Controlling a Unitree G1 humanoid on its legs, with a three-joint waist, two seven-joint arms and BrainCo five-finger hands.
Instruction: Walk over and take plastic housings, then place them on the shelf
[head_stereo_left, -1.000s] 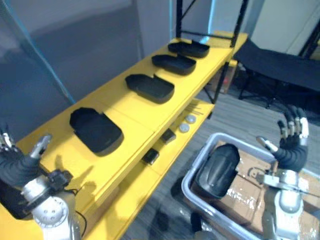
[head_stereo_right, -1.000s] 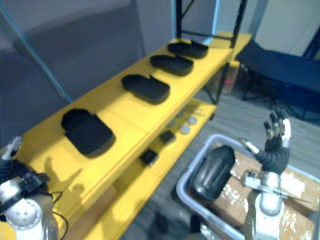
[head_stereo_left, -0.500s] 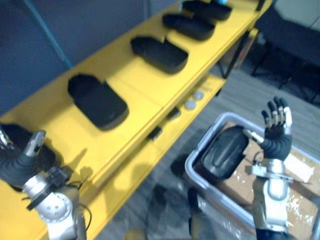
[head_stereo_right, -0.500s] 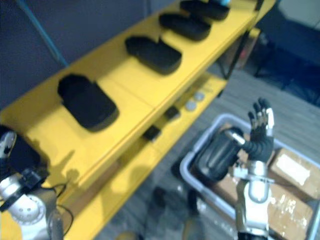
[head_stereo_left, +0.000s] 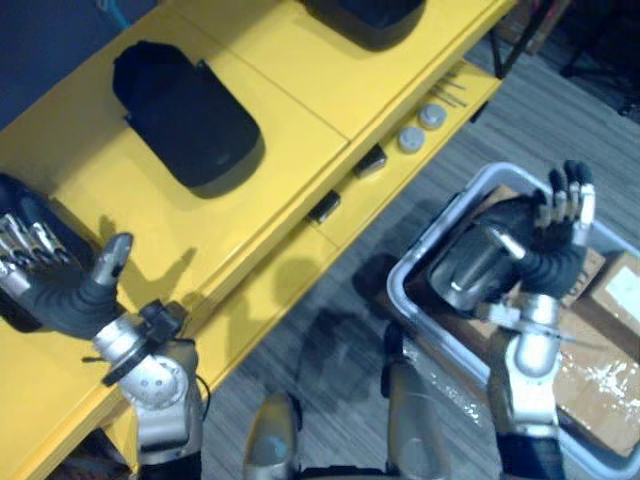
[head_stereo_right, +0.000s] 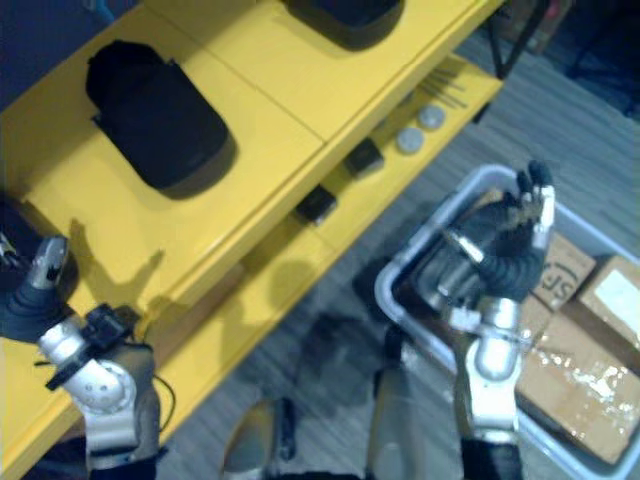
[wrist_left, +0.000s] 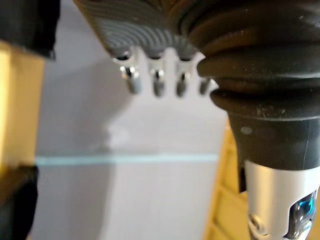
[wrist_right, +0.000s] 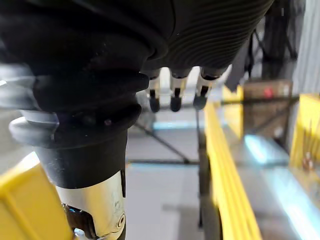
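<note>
A black plastic housing lies on the yellow shelf, and another housing shows at the top edge. A further dark one lies at the shelf's left end, partly behind my left hand. That hand is raised over the shelf's front edge, open, with its fingers straight and holding nothing. A glossy dark housing lies in the grey bin on the floor to the right. My right hand is held up above it, open, its fingers touching nothing.
The lower yellow shelf carries two small black blocks and two silver discs. Cardboard boxes fill the bin's right part. Grey wood-plank floor lies between the shelf and the bin.
The whole picture has shifted: the camera now looks more steeply down and closer at the shelf's near end and the bin. Both hands stay raised and open.
</note>
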